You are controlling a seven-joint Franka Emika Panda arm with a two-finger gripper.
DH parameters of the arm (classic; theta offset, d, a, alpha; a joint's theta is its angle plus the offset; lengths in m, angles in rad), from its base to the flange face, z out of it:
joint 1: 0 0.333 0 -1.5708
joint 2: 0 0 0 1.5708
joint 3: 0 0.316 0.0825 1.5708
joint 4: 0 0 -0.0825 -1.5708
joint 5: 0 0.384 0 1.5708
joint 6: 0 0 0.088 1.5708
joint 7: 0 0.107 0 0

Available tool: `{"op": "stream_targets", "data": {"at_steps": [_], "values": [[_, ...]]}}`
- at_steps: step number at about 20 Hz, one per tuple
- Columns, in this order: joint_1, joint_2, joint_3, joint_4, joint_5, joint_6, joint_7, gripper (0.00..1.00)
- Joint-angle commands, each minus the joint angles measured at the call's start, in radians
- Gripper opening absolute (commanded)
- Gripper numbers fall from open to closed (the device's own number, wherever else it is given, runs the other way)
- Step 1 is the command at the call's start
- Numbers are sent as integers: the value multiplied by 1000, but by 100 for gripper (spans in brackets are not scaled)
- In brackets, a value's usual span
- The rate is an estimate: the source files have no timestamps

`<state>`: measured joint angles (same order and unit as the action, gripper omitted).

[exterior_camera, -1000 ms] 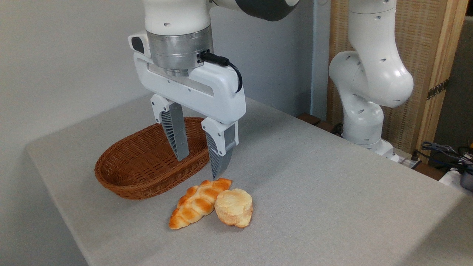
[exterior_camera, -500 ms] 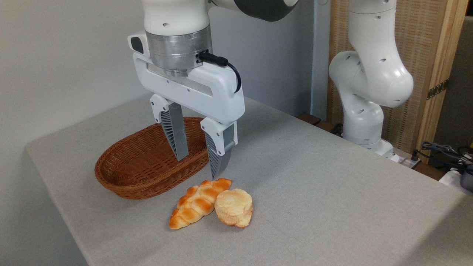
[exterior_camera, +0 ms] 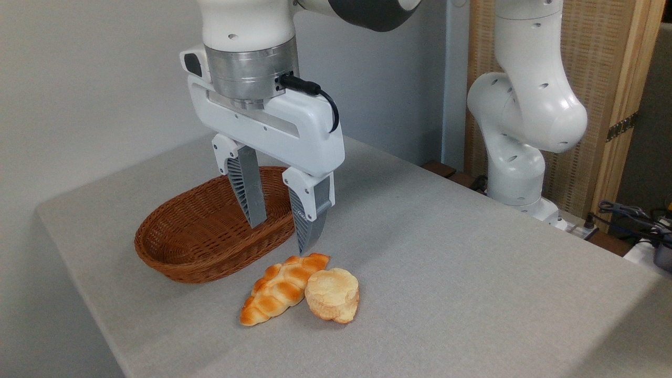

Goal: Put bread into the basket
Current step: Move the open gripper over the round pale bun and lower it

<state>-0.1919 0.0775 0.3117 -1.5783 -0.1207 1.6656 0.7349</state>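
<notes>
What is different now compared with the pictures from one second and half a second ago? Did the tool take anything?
The open two-finger tool drifted slightly to the left. It took hold of nothing and released nothing. The small round pale-golden bun, the orange-brown braided loaf touching it, and the oval reddish-brown wicker basket lie as before on the grey table.

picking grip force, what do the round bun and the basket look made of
The bread: matte, pale-golden, crackled top; real or a foam or plastic replica, the look leaves it open. The basket: reddish-brown woven wicker, slightly glossy strands, visible weave.
</notes>
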Motion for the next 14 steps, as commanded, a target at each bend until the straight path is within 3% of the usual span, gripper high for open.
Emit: {"op": "stream_targets", "data": {"at_steps": [1, 10, 14], "values": [[-6, 5, -16, -3, -16, -1, -3, 100], [-8, 5, -94, -72, -17, 9, -5, 100], [-8, -1, -97, -135, -14, 42, 4, 100]]}}
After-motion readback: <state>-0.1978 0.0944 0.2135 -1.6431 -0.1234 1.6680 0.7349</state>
